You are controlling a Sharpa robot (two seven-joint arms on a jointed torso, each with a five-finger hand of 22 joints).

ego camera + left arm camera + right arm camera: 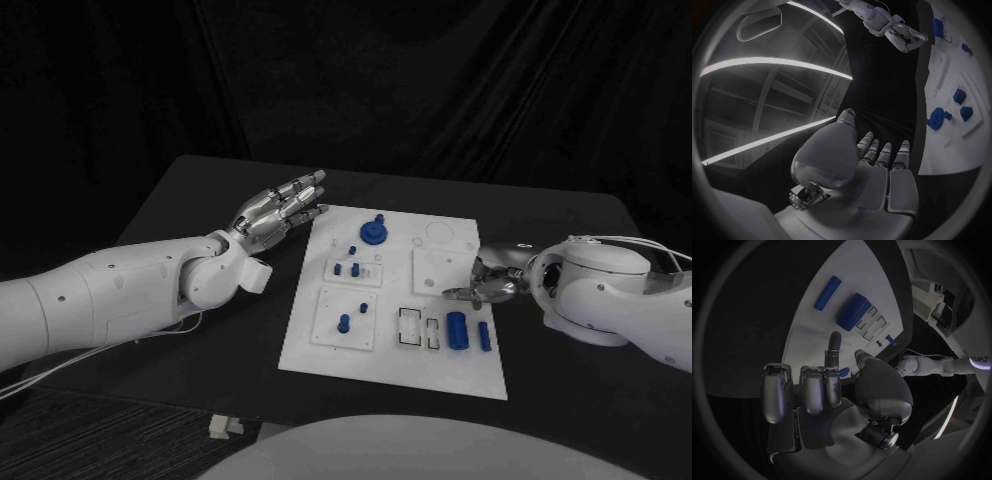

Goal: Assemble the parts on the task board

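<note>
While the left hand [281, 208] hovers with fingers spread, holding nothing, beside the task board's [392, 345] far left corner, the right hand [483, 284] hovers at its right edge, one finger extended, near two blue cylinders [457, 329], gripping nothing.

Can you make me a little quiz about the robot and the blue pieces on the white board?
1. True or false: the left hand holds a blue part.
2. Where do the two long blue parts lie? A) on the task board, toward the robot's right side; B) off the board; C) in a hand.
3. Which hand is at the board's edge: the left one or the right hand?
Key: 1 false: its fingers are spread and empty, beside the board. 2 A. 3 the right.
</note>
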